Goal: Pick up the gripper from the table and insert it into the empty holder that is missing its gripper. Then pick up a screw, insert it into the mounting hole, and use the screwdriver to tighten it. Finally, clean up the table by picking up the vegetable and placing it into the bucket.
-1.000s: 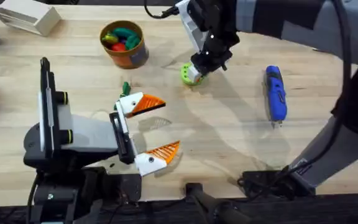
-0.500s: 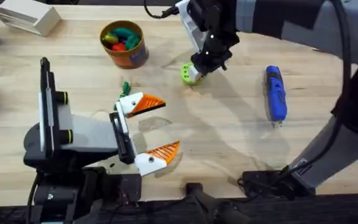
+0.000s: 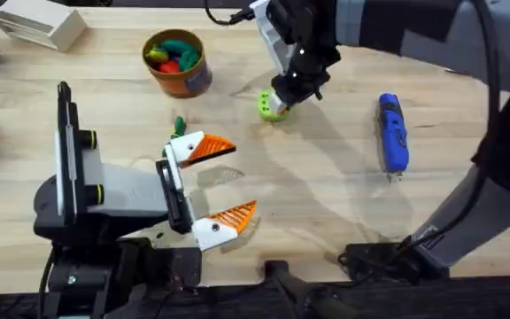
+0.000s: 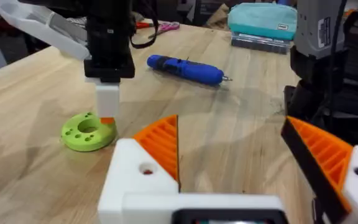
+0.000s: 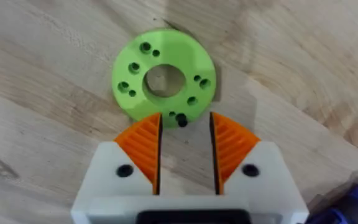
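My right gripper [image 3: 283, 96] hangs just over a bright green ring [image 3: 270, 106], fingers pointing down. In the right wrist view its orange pads [image 5: 143, 144] stand a little apart, open, either side of a small black screw [image 5: 181, 120] that sits in a hole at the ring's [image 5: 163, 81] rim. My left gripper [image 3: 226, 182] rests wide open near the front of the table, nothing between its fingers. The blue screwdriver [image 3: 392, 133] lies to the right. A dark-green vegetable [image 3: 179, 125] lies by the left gripper's upper finger. The orange bucket [image 3: 177, 64] holds toy pieces. The gripper finger from the table is already in its holder on my left gripper.
A white rectangular box [image 3: 38, 25] stands at the back left corner. A teal pouch [image 4: 263, 22] lies beyond the screwdriver [image 4: 185, 68] in the left wrist view. Bare wood stretches between the ring and the screwdriver.
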Robot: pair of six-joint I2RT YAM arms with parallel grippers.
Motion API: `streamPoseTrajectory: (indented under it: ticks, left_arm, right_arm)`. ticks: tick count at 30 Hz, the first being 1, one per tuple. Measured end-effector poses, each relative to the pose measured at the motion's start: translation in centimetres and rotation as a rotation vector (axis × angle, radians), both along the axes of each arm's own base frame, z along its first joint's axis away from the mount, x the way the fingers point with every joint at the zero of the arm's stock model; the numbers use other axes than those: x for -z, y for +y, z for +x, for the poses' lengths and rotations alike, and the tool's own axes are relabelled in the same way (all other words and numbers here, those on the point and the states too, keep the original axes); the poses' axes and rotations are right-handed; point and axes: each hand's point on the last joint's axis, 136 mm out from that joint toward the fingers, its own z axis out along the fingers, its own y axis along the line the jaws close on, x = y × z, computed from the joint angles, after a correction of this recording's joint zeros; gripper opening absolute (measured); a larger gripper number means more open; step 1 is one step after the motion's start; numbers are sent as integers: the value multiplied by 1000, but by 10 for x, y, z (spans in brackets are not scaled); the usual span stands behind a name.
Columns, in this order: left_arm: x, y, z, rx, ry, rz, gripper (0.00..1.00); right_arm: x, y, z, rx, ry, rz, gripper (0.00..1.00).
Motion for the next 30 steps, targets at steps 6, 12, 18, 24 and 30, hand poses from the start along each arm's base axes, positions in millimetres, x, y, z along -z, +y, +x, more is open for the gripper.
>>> streamPoseTrajectory:
  ticks: [6,12,18,24,30]
  left_arm:
    - [0,0,0,0,0,0,986]
    - [0,0,0,0,0,0,986]
    - [0,0,0,0,0,0,986]
    - [0,0,0,0,0,0,986]
    - [0,0,0,0,0,0,985]
  right_arm:
    - [2,1,1,0,0,0,392]
    - [3,1,1,0,2,-1,360]
    - [3,1,1,0,1,0,297]
    - [3,1,2,0,-3,2,236]
    - [3,1,2,0,-3,2,211]
